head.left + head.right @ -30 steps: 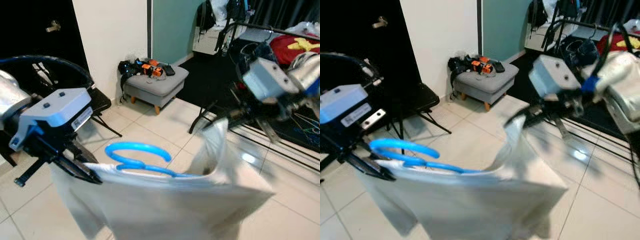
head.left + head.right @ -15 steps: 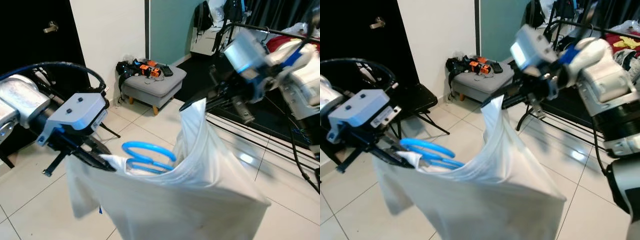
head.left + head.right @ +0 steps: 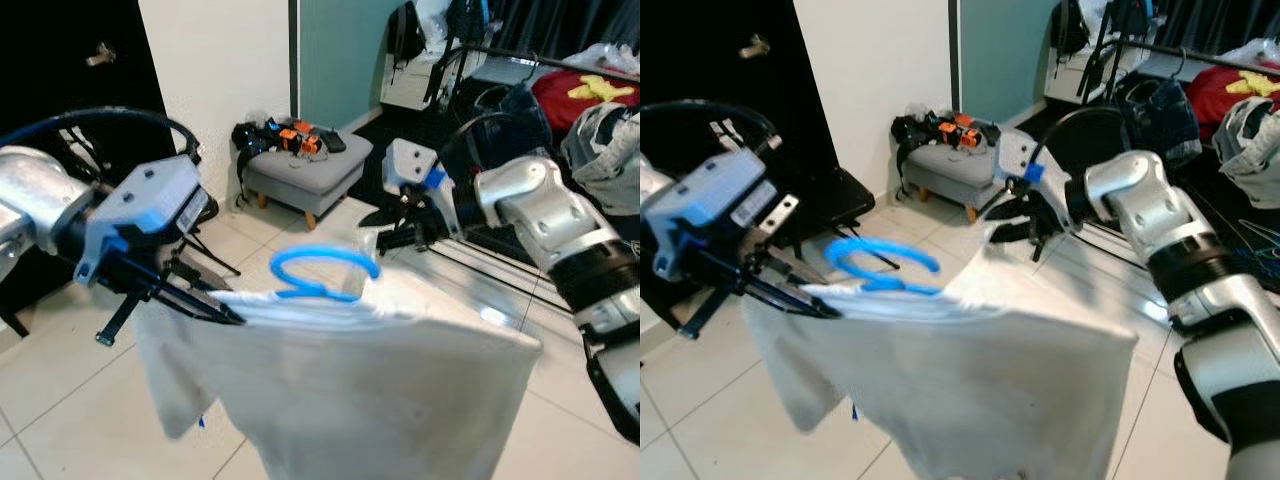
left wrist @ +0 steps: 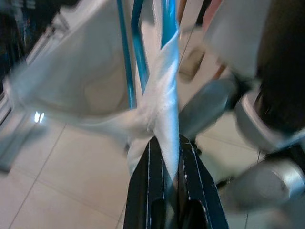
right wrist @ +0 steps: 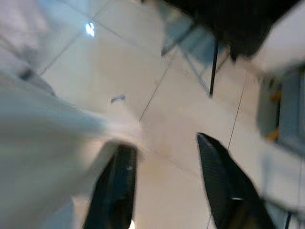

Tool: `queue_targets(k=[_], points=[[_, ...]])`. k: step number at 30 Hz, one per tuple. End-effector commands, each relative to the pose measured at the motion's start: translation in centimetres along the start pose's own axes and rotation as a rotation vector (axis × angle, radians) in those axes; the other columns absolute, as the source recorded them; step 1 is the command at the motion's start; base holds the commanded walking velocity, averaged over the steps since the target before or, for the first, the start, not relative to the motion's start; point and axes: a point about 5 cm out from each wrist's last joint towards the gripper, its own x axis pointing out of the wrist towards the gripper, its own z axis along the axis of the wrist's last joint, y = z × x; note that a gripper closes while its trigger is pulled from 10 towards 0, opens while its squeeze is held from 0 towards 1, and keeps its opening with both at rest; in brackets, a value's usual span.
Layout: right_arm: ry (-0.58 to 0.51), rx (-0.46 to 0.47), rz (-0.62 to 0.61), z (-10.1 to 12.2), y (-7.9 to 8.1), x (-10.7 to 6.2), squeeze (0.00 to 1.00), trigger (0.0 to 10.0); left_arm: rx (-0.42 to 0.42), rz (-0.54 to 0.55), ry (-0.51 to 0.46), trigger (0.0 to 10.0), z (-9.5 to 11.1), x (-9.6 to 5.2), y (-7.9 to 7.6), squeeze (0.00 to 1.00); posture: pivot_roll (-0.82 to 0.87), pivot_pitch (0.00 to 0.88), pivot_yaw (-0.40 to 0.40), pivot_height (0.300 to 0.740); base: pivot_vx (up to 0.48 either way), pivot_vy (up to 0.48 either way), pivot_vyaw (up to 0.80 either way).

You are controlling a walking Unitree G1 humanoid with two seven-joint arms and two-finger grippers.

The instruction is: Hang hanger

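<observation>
1. Left tool [image 3: 215,312]: fingers clamped narrow on a bunched fold of the white garment [image 3: 370,390]. The left wrist view shows the cloth pinched between the two black fingers [image 4: 143,191], with blue hanger [image 4: 167,28] bars running right past the tips.
2. Right tool [image 5: 167,186]: fingers spread wide in the right wrist view, nothing between them. One finger sits against the garment edge; contact is blurred, so I can't confirm a touch. In the head views it sits above the garment's top edge, just right of the blue hook, in plain view.
3. Hanger: blue hook loop [image 3: 322,272] sticks up above the garment's top edge, centre of the scene, between the two tools. Shoulders and lower bar are buried in the cloth, so the shape below the hook is not visible.
4. Garment: stretched wide across the near foreground, with its bottom cut off by the frame edge. It blocks most of the tiled floor [image 3: 60,400] behind it.
5. Background, just left of centre: grey footstool [image 3: 308,165] against the wall with dark and orange items on top, too small to identify.
6. Far right: black clothes rack [image 3: 470,60] with a red garment [image 3: 575,95], partly cropped.
7. The right arm is fairly sharp in both head views.
</observation>
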Motion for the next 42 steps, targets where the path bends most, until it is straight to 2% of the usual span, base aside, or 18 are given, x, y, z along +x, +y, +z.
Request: queue_targets(k=[1, 6, 8, 11, 12, 13, 14, 15, 17, 18, 21, 23, 26, 28, 30, 32, 33, 42], points=[[0.074, 0.070, 0.014, -2.3, 0.8, 0.7, 1.00, 10.0, 0.033, -0.030, -0.075, 10.0, 1.0, 0.3, -0.2, 0.00, -0.05, 0.000, -0.018, 0.740, 0.000, 0.000, 0.00], [0.071, 0.137, 0.063, -4.0, 2.0, 1.2, 1.00, 10.0, 0.013, -0.008, -0.112, 10.0, 0.6, 0.6, 0.0, 0.00, -0.05, 0.000, -0.022, 0.740, 0.000, 0.000, 0.00], [-0.027, 0.253, -0.018, -4.6, 1.5, 1.0, 1.00, 10.0, -0.046, 0.054, -0.120, 10.0, -1.3, 1.0, 0.2, 0.00, -0.06, 0.000, -0.020, 0.740, 0.000, 0.000, 0.00], [-0.078, 0.308, -0.099, -5.1, 1.1, 0.8, 0.96, 10.0, -0.080, 0.115, -0.097, 10.0, -3.0, 1.3, 0.2, 0.00, -0.06, 0.000, -0.019, 0.740, 0.000, 0.000, 0.00], [-0.127, 0.401, -0.208, -6.0, 0.6, 0.7, 0.02, 10.0, -0.120, 0.207, -0.097, 10.0, -4.8, 1.6, 0.3, 0.00, -0.06, 0.000, -0.021, 0.740, 0.000, 0.000, 0.00], [-0.172, 0.478, -0.316, -7.0, 0.4, 0.6, 0.00, 10.0, -0.165, 0.330, -0.120, 10.0, -6.5, 1.9, 0.5, 0.00, -0.07, 0.000, -0.021, 0.740, 0.000, 0.000, 0.00], [-0.172, 0.478, -0.316, -7.0, 0.4, 0.6, 0.00, 10.0, -0.165, 0.330, -0.120, 10.0, -6.5, 1.9, 0.5, 0.00, -0.07, 0.000, -0.021, 0.740, 0.000, 0.000, 0.00], [-0.217, 0.581, -0.430, -8.2, 0.3, 0.4, 0.00, 10.0, -0.219, 0.474, -0.138, 10.0, -8.3, 2.3, 0.6, 0.00, -0.07, 0.000, -0.020, 0.740, 0.000, 0.000, 0.00], [-0.217, 0.581, -0.430, -8.2, 0.3, 0.4, 0.00, 10.0, -0.219, 0.474, -0.138, 10.0, -8.3, 2.3, 0.6, 0.00, -0.07, 0.000, -0.020, 0.740, 0.000, 0.000, 0.00], [-0.252, 0.699, -0.562, -9.7, 0.4, 0.0, 0.00, 10.0, -0.301, 0.666, -0.155, 10.0, -10.3, 2.4, 0.7, 0.00, -0.08, 0.000, -0.020, 0.740, 0.000, 0.000, -0.80], [-0.268, 0.772, -0.642, -10.7, 0.5, -0.3, 0.00, 10.0, -0.358, 0.788, -0.156, 10.0, -11.7, 2.5, 0.6, 0.00, -0.08, 0.000, -0.020, 0.740, 0.000, 0.000, -0.80], [-0.226, 0.883, -0.809, -13.6, 1.7, -1.3, 0.00, 10.0, -0.528, 1.080, -0.158, 10.0, -14.4, 2.8, -0.3, 0.00, -0.09, 0.000, -0.026, 0.740, 0.000, 0.000, -0.80], [-0.226, 0.883, -0.809, -13.6, 1.7, -1.3, 0.00, 10.0, -0.528, 1.080, -0.158, 10.0, -14.4, 2.8, -0.3, 0.00, -0.09, 0.000, -0.026, 0.740, 0.000, 0.000, -0.80], [-0.124, 0.906, -0.910, -16.0, 3.5, -1.3, 0.00, 10.0, -0.656, 1.297, -0.188, 10.0, -15.8, 3.5, -1.1, 0.00, -0.08, 0.000, -0.033, 0.740, 0.000, 0.000, -0.79], [-0.124, 0.906, -0.910, -16.0, 3.5, -1.3, 0.00, 10.0, -0.656, 1.297, -0.188, 10.0, -15.8, 3.5, -1.1, 0.00, -0.08, 0.000, -0.033, 0.740, 0.000, 0.000, -0.79], [-0.083, 0.913, -0.949, -16.9, 4.5, -0.9, 0.00, 10.0, -0.684, 1.395, -0.190, 10.0, -16.3, 3.9, -1.5, 0.00, -0.08, 0.000, -0.035, 0.740, 0.000, 0.000, -0.79], [-0.033, 0.945, -1.004, -18.2, 6.2, -0.1, 0.00, 10.0, -0.727, 1.520, -0.161, 10.0, -17.5, 4.9, -2.6, 0.00, -0.09, 0.000, -0.034, 0.740, 0.000, 0.000, -0.79], [-0.033, 0.907, -0.995, -17.6, 7.5, 1.4, 0.00, 10.0, -0.661, 1.594, -0.029, 10.0, -18.2, 5.8, -3.0, 0.00, -0.11, 0.000, -0.031, 0.740, 0.228, 0.000, -0.60]])
